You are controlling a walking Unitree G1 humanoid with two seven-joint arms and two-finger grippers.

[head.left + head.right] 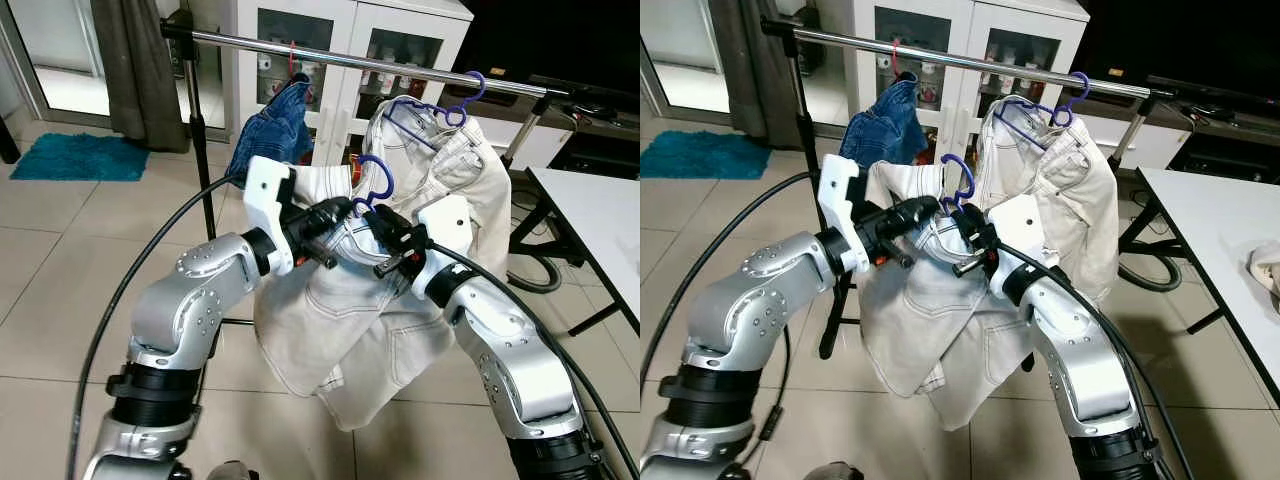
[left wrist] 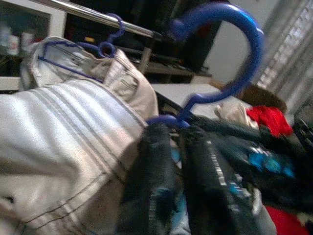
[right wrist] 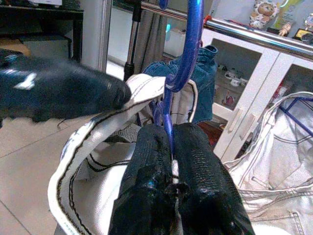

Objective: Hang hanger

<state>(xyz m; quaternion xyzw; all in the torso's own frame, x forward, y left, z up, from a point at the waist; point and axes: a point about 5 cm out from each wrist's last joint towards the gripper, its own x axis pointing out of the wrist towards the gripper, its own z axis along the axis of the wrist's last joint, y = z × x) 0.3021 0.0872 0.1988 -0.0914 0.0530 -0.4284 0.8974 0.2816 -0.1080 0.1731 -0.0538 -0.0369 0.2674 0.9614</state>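
A blue hanger (image 1: 372,180) carrying white jeans (image 1: 340,320) is held up in front of me, below the metal rail (image 1: 400,65) of a clothes rack. My right gripper (image 3: 168,134) is shut on the hanger's neck just under its hook (image 3: 188,44). My left gripper (image 1: 340,212) meets it from the left, its fingers (image 2: 151,166) slightly apart beside the hanger's neck. The hook stands upright and apart from the rail.
On the rail hang another pair of white jeans (image 1: 470,170) on a blue hanger (image 1: 440,105) and a blue denim garment (image 1: 275,125). A white cabinet (image 1: 340,40) stands behind the rack, a white table (image 1: 600,215) at right, a teal rug (image 1: 80,157) at far left.
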